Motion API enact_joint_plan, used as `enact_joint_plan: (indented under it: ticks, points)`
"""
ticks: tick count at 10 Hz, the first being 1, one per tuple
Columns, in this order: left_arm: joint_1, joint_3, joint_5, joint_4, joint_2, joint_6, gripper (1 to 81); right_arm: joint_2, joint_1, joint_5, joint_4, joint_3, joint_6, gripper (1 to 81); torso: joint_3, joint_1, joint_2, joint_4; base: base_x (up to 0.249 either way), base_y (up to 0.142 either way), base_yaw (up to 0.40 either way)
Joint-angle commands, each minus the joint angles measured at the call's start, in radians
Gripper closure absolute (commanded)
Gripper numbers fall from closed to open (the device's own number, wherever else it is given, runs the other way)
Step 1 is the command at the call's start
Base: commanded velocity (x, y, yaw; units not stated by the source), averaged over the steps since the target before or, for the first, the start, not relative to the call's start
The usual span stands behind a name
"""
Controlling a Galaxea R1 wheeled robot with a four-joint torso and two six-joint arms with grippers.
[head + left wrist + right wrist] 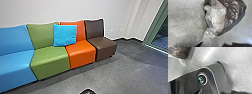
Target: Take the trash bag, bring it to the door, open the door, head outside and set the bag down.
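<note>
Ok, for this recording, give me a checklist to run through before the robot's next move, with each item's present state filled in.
1. Trash bag in sight: ok, seen by both wrist cameras.
2. Bag firmly held: cannot tell; its clear plastic reaches towards the left wrist camera's side, but no sure grip shows.
3. Head camera facing an exit: not ok, it faces the colored seats.
4. Green-framed glass, at the head view's right, confirmed as a door: cannot tell.
5. Bag clear of the robot's base all round: cannot tell.
6. Dark object at the head view's bottom edge identified: cannot tell.
</note>
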Motion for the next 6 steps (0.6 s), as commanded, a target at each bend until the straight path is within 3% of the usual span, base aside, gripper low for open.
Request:
enact_joint_plan:
  ticks: [1, 3, 4, 6]
  points:
    - [-0.186, -0.008, 0.068, -0.053, -0.022, -0.007, 1.0, -0.058, 0.033, -0.065, 0.01, 0.013, 0.001, 1.0, 0.001, 0.061, -0.095, 0.0, 0.0, 0.0, 0.0]
    - [-0.231, -0.01, 0.107, -0.053, -0.013, -0.008, 1.0, -0.097, 0.034, -0.063, 0.025, 0.033, 0.003, 1.0, -0.002, 0.109, -0.172, 0.0, 0.0, 0.0, 0.0]
    - [-0.245, -0.005, 0.15, -0.053, -0.013, -0.008, 1.0, -0.169, 0.036, -0.062, 0.036, 0.085, 0.003, 1.0, -0.002, 0.066, -0.106, 0.0, 0.0, 0.0, 0.0]
    - [-0.246, -0.01, 0.15, -0.048, -0.024, -0.007, 1.0, -0.245, 0.019, -0.041, 0.042, 0.127, 0.003, 1.0, -0.002, 0.092, -0.157, 0.0, 0.0, 0.0, 0.0]
